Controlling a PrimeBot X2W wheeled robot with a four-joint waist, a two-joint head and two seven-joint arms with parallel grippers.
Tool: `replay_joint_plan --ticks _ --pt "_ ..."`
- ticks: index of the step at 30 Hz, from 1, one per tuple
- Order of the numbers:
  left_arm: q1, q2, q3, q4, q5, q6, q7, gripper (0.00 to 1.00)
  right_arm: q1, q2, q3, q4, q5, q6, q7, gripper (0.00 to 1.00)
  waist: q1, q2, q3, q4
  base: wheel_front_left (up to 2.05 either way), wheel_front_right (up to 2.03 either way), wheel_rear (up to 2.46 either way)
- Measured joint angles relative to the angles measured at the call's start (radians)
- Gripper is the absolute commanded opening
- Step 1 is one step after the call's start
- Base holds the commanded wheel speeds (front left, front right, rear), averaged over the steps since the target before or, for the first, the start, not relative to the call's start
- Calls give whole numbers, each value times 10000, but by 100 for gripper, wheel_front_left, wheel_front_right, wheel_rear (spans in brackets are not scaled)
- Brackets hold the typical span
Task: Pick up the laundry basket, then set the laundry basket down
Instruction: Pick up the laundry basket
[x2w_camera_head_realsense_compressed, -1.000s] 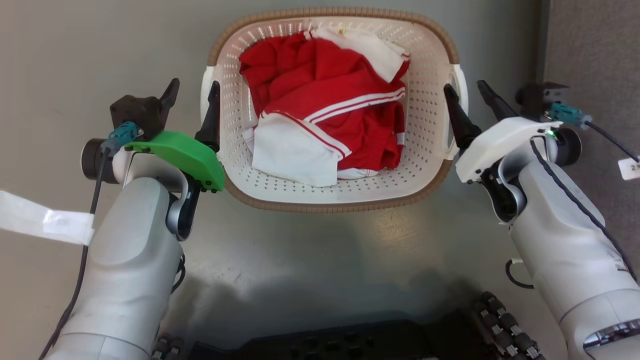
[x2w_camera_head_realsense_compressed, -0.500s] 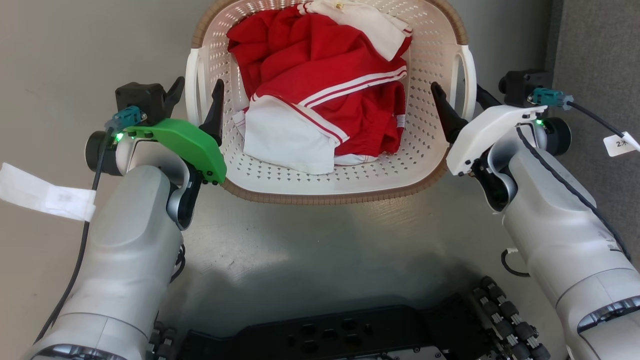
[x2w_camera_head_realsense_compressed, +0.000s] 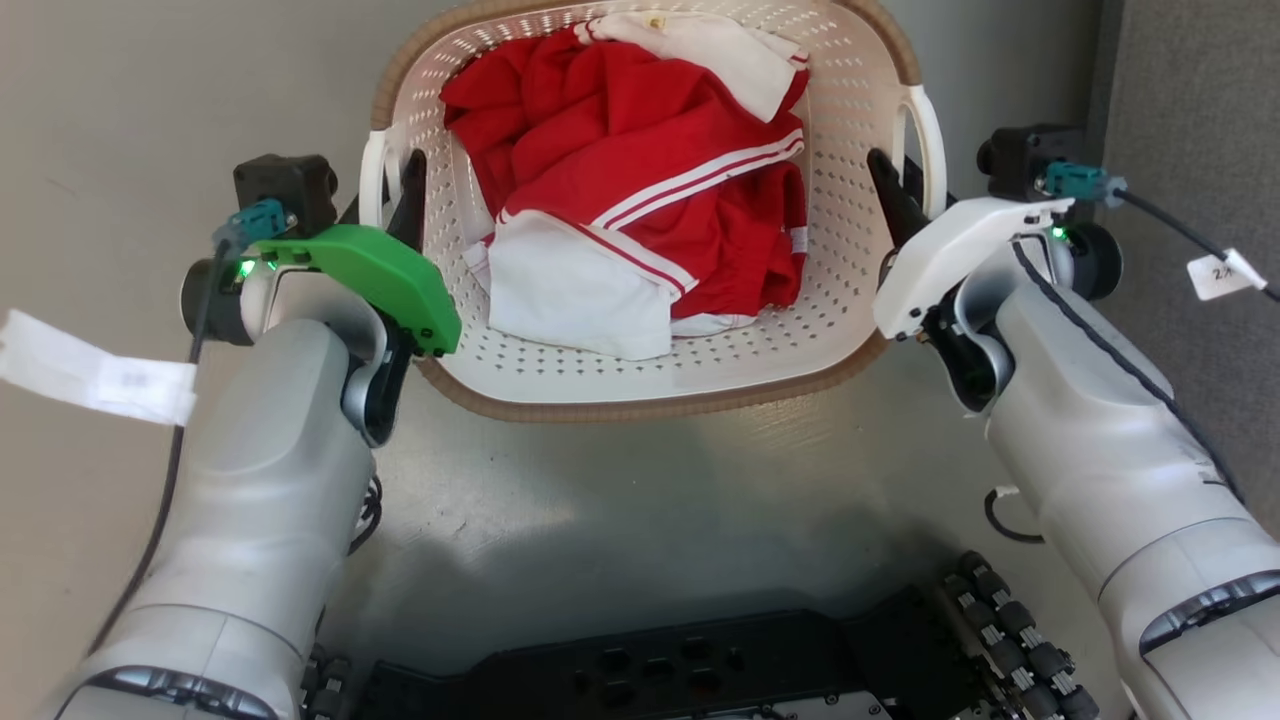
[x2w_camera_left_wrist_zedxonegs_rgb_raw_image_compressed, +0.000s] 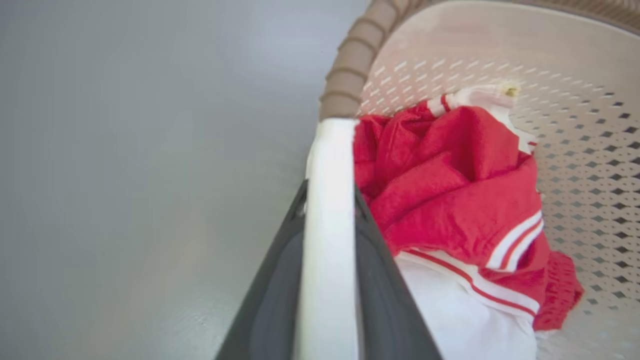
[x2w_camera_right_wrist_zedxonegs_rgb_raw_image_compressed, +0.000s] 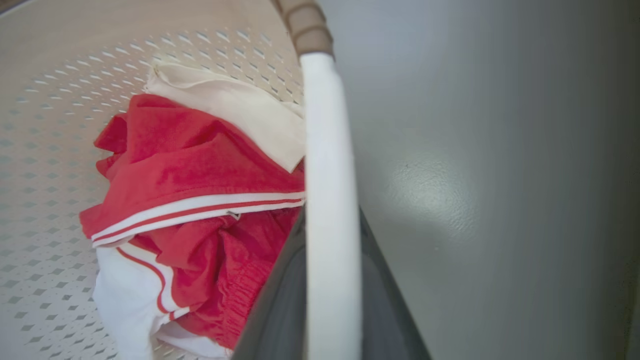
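The laundry basket (x2w_camera_head_realsense_compressed: 640, 404), cream perforated plastic with a brown woven rim, is straight ahead of me against the grey floor, holding red and white clothes (x2w_camera_head_realsense_compressed: 650, 200). My left gripper (x2w_camera_head_realsense_compressed: 385, 190) is shut on the basket's white left handle (x2w_camera_head_realsense_compressed: 370, 175). In the left wrist view, dark fingers (x2w_camera_left_wrist_zedxonegs_rgb_raw_image_compressed: 277, 285) press both sides of that handle (x2w_camera_left_wrist_zedxonegs_rgb_raw_image_compressed: 330, 165). My right gripper (x2w_camera_head_realsense_compressed: 908, 180) is shut on the right handle (x2w_camera_head_realsense_compressed: 930, 125), and the right wrist view shows the handle (x2w_camera_right_wrist_zedxonegs_rgb_raw_image_compressed: 327, 150) clamped between its fingers (x2w_camera_right_wrist_zedxonegs_rgb_raw_image_compressed: 272, 315). I cannot tell whether the basket is off the floor.
My black wheeled base (x2w_camera_head_realsense_compressed: 650, 680) lies along the bottom edge, with a gap of floor between it and the basket. A darker grey surface (x2w_camera_head_realsense_compressed: 1190, 80) borders the floor at the right. A white paper tag (x2w_camera_head_realsense_compressed: 90, 375) hangs from the left arm's cable.
Both grippers, open astride the handles a second ago, have closed on them. The basket looks larger and higher in the head view, which has also shifted.
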Motion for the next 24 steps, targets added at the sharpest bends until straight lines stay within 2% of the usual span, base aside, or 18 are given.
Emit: replay_joint_plan --ticks 11,24 --pt "-83 12 -372 671 -545 12 -88 0 26 100 617 374 493 2 -150 0 -1 0 -626 -31 0 0 0" --pt "283 -6 -834 1361 -1264 -25 81 0 501 205 1235 717 1444 2 15 0 -1 0 -2153 -100 0 0 0"
